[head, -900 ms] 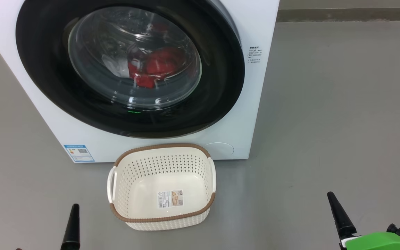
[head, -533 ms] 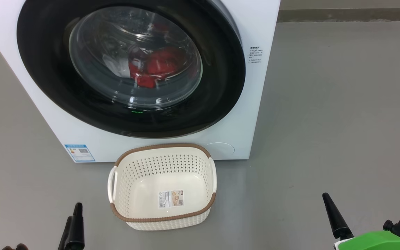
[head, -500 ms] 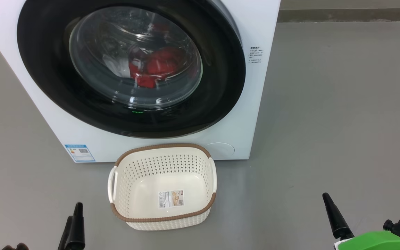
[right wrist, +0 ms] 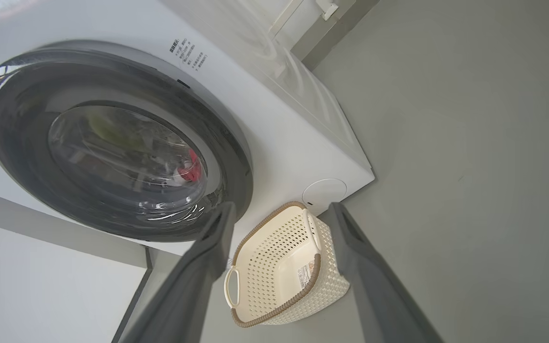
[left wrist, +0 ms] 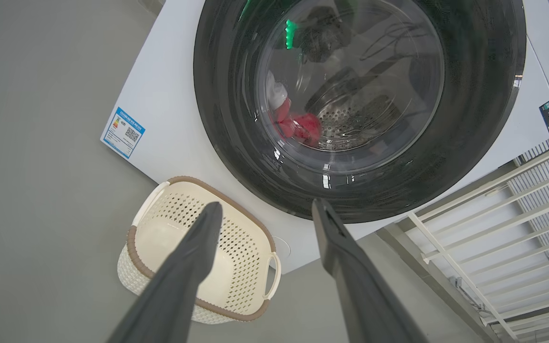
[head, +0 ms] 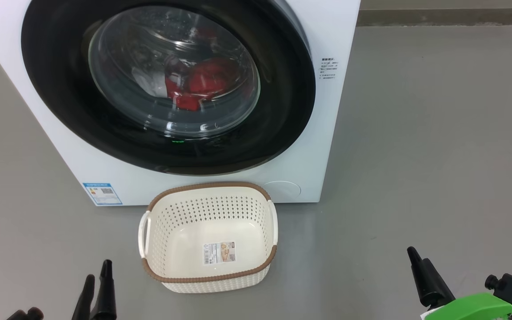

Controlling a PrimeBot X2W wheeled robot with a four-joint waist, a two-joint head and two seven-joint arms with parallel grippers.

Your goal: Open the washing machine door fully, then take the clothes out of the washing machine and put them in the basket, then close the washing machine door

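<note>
Red clothes point(head: 205, 80) show behind the shut, black-rimmed door point(head: 282, 89); left pincer point(left wrist: 267, 204) and right pincer point(right wrist: 282, 205) spread.

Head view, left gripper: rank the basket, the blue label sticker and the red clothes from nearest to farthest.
From the left gripper, low at the left of the view:
1. Basket: on the floor, just to its right.
2. Blue label sticker: ahead, on the washing machine at its lower left corner.
3. Clothes: farthest, up inside the machine behind the shut door.
</note>
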